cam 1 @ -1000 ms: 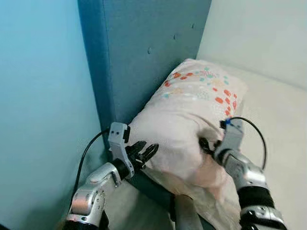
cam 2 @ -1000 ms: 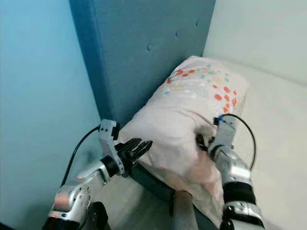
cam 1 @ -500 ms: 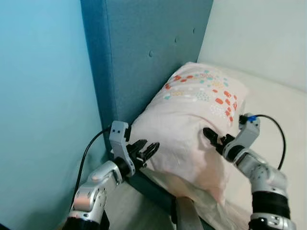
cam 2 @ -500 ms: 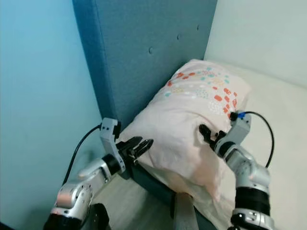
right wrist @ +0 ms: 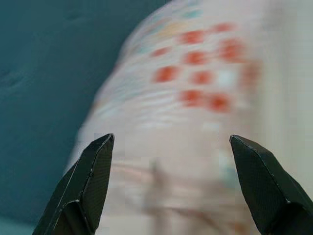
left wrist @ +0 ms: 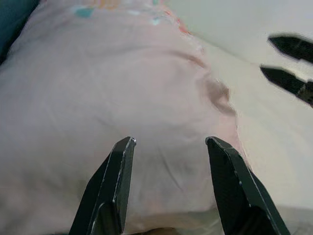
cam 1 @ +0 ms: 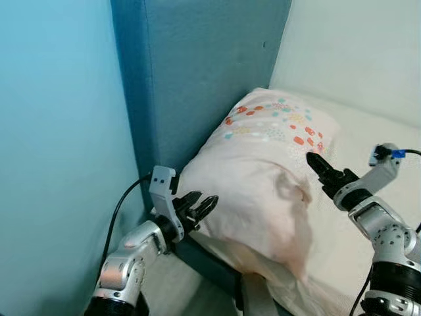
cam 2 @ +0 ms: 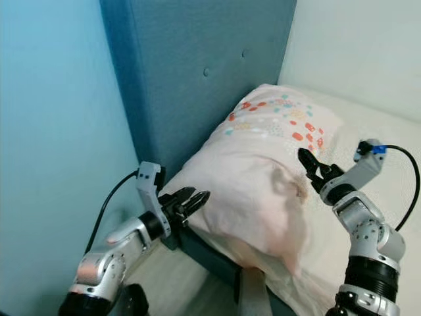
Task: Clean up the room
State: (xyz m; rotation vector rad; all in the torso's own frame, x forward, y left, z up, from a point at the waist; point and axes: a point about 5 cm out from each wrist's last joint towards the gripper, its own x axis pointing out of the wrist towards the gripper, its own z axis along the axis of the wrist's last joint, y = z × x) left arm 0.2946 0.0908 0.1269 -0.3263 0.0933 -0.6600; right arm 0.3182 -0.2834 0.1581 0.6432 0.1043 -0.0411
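A pale pink pillow (cam 1: 256, 171) with red and teal spots lies on the bed against the blue headboard (cam 1: 197, 72). My left gripper (cam 1: 197, 207) is open at the pillow's near left corner, its fingers (left wrist: 117, 181) just short of the fabric. My right gripper (cam 1: 321, 168) is open beside the pillow's right side, slightly clear of it, with nothing between its fingertips (right wrist: 93, 176). A dent and crease mark the pillow (cam 2: 286, 181) near that gripper.
A cream sheet (cam 1: 368, 131) covers the mattress to the right of the pillow. A light blue wall (cam 1: 59, 131) stands close on the left, leaving a narrow gap by the headboard. A pale wall (cam 1: 355, 46) rises behind the bed.
My right gripper has let go of the pillow and drawn back to the right, opening wide. The pillow has settled flatter. The left gripper has barely moved.
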